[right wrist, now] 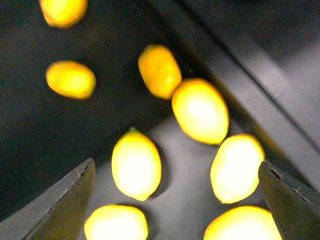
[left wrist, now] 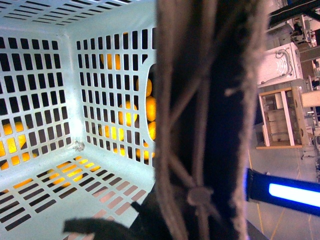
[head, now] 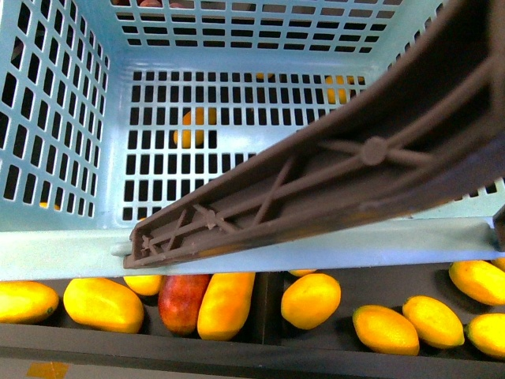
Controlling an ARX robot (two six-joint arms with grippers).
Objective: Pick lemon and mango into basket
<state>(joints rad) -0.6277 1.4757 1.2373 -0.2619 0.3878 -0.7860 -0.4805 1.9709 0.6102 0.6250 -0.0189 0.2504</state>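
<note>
The light aqua basket [head: 237, 245] hangs close in front of me, its grey-brown handle [head: 379, 158] slanting across it. My left gripper [left wrist: 165, 220] is shut on that handle [left wrist: 210, 125]; its fingers are mostly hidden behind it. Below the basket, long yellow-orange mangoes [head: 225, 304] lie in a dark tray. To their right sit shorter yellow lemons [head: 310, 300]. My right gripper [right wrist: 175, 200] hovers open over several lemons, with one pointed lemon [right wrist: 136, 165] and another lemon [right wrist: 236, 167] between its fingers [right wrist: 60, 205], untouched.
A red-and-yellow mango [head: 180, 300] lies among the yellow ones. A dark divider [head: 268, 304] splits the tray, and its dark front rail [head: 237, 347] runs below. More yellow fruit [head: 193, 126] glows through the basket's slotted floor. A raised tray edge [right wrist: 240, 85] borders the lemons.
</note>
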